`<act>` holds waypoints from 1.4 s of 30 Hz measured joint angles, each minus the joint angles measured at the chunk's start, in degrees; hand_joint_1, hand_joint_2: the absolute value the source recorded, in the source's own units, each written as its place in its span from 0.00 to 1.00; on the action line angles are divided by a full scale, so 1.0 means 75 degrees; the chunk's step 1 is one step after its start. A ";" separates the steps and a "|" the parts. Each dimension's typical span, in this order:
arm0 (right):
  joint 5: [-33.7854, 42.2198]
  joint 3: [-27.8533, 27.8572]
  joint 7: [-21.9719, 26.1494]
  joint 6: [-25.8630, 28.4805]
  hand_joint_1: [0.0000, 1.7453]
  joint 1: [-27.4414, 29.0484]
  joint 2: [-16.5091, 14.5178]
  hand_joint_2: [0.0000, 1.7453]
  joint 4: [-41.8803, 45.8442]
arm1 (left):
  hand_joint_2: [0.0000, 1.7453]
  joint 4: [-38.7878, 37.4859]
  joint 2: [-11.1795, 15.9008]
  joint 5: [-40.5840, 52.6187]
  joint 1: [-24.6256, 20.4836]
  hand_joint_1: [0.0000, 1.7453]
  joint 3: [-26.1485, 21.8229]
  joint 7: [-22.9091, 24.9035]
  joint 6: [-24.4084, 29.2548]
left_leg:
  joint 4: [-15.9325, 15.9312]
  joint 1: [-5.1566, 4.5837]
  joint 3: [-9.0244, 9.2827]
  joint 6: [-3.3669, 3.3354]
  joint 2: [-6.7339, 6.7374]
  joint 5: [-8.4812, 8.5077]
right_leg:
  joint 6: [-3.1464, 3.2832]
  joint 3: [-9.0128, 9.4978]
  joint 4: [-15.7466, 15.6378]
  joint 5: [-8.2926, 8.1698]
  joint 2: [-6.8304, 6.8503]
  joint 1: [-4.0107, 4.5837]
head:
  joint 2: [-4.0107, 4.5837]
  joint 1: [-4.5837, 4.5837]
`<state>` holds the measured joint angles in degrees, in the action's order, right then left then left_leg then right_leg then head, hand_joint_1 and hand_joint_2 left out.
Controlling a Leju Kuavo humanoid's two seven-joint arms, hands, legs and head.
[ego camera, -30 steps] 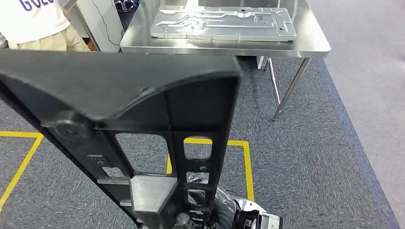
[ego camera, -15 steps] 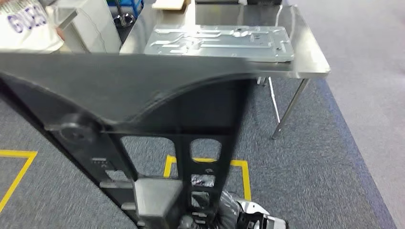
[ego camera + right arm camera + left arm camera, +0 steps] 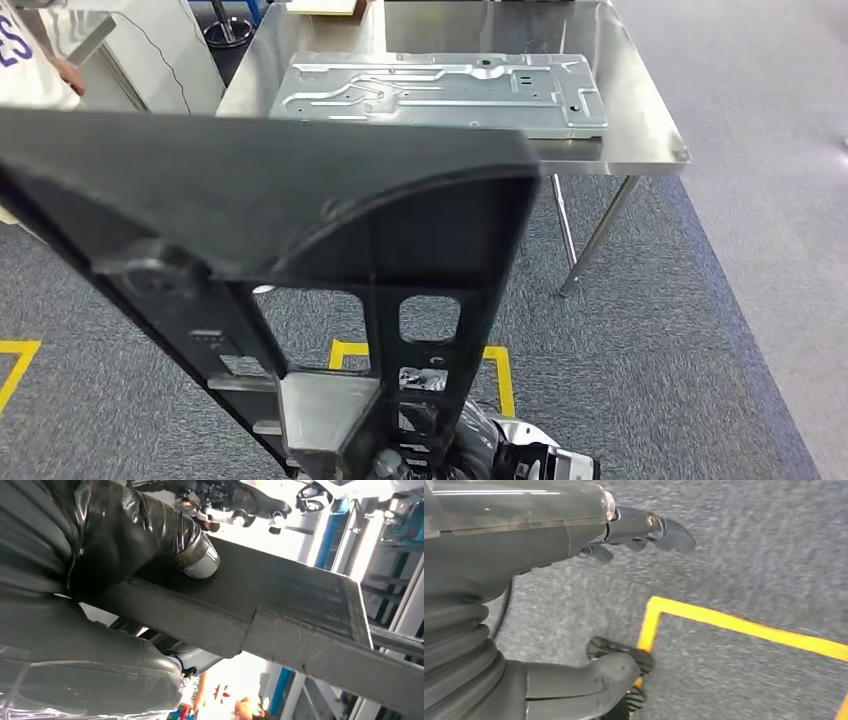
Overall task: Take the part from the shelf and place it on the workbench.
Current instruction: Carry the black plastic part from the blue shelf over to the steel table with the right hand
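Observation:
A large black plastic part (image 3: 260, 200), a wide panel on a ribbed, slotted frame, stands upright close in front of me in the head view. My right hand (image 3: 500, 455) grips its lower end; in the right wrist view the thumb and taped fingers (image 3: 150, 535) clamp the black part (image 3: 280, 610) along its edge. The steel workbench (image 3: 645, 135) stands ahead, beyond the part. My left hand (image 3: 549, 545) hangs over the grey carpet with its fingers (image 3: 649, 527) apart and nothing in it.
A pressed silver metal plate (image 3: 440, 95) lies on the workbench. A person (image 3: 25, 60) in a white shirt stands at the far left beside a white cabinet (image 3: 150, 60). Yellow floor tape (image 3: 495, 365) marks the carpet below; light grey floor lies to the right.
The whole picture has shifted: the camera has moved toward the workbench, which now looks nearer and lower. My right hand's hold on the black part is unchanged.

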<state>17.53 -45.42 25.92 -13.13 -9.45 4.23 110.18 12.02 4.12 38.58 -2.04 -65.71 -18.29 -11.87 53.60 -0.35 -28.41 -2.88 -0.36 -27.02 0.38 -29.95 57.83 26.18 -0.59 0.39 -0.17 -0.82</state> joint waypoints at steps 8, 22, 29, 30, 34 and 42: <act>0.0000 0.0065 0.0007 0.0006 1.00 0.0017 0.0053 1.00 0.0012 | 1.00 0.0000 -0.0025 0.0002 -0.0015 0.00 0.0000 -0.0012 -0.0002 | -0.0148 0.0106 0.0887 0.0035 -0.0050 -0.0584 | -0.0249 -0.1767 0.1731 0.0841 0.0039 -0.0117 | 0.0000 0.0004; -0.0006 0.0120 0.0009 -0.0028 1.00 0.0071 0.0098 1.00 0.0017 | 1.00 -0.0003 -0.0044 0.0060 -0.0142 0.00 -0.0002 -0.0016 0.0030 | 0.2004 0.0153 -0.0205 0.0549 -0.0009 -0.1931 | 0.0242 -0.0884 -0.0100 -0.0542 0.0003 -0.0088 | 0.0000 0.0002; -0.0006 0.0123 0.0006 -0.0036 1.00 0.0068 0.0098 1.00 0.0006 | 1.00 -0.0006 -0.0041 0.0081 -0.0125 0.00 -0.0002 -0.0091 -0.0004 | 0.0298 0.0031 -0.0238 0.0285 0.0007 -0.0075 | 0.0065 -0.0561 -0.0082 -0.0255 -0.0026 -0.0073 | 0.0000 -0.0001; -0.0006 0.0124 0.0006 -0.0037 1.00 0.0065 0.0098 1.00 0.0008 | 1.00 -0.0006 -0.0042 0.0081 -0.0130 0.00 -0.0002 -0.0099 -0.0005 | 0.0247 0.0050 -0.0200 0.0240 0.0000 -0.0003 | 0.0019 -0.0548 -0.0102 -0.0238 -0.0024 -0.0068 | 0.0000 0.0001; -0.0006 0.0139 0.0007 -0.0039 1.00 0.0052 0.0100 1.00 0.0014 | 1.00 -0.0006 -0.0052 0.0081 -0.0144 0.00 -0.0002 -0.0118 -0.0018 | 0.0072 0.0105 -0.0045 0.0112 0.0009 0.0087 | -0.0134 -0.0995 0.0869 0.0352 0.0018 -0.0078 | 0.0000 0.0007; -0.0009 0.0147 -0.0001 -0.0039 1.00 0.0048 0.0106 1.00 -0.0003 | 1.00 -0.0009 -0.0096 0.0099 -0.0149 0.00 -0.0002 -0.0135 -0.0064 | 0.0106 0.0093 0.0246 0.0207 -0.0041 -0.0247 | -0.0031 -0.0904 0.0207 -0.0490 0.0034 -0.0051 | 0.0000 0.0007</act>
<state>17.46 -44.33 25.91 -13.42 -9.09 5.02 110.16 11.96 3.40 39.33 -3.16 -65.72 -19.31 -12.35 54.40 0.35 -26.57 -1.33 -0.67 -28.87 0.14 -36.73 59.38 22.50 -0.33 0.01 -0.17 -0.77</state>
